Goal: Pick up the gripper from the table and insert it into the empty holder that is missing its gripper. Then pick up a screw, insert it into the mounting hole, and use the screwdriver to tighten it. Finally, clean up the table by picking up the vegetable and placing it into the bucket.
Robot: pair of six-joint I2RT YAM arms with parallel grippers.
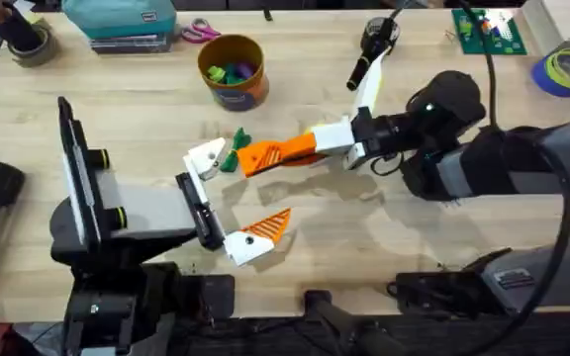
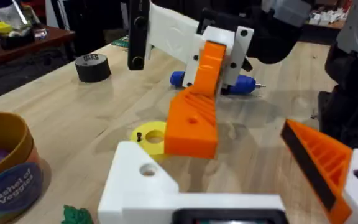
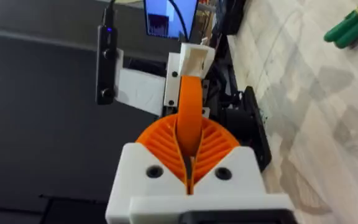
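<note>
The left arm's gripper (image 1: 228, 203) is held well above the pale wooden worktop (image 1: 146, 119) with its jaws spread wide, one white angular plastic holder (image 1: 206, 158) bare and the other carrying its pad, probably so the bare one can take a pad. The small orange ribbed plastic gripper (image 1: 277, 151) sits clamped between the jaws of the right gripper (image 1: 310, 146), its tip close beside that bare holder. The dark-green leafy toy vegetable (image 1: 234, 150) lies just beside the same holder.
</note>
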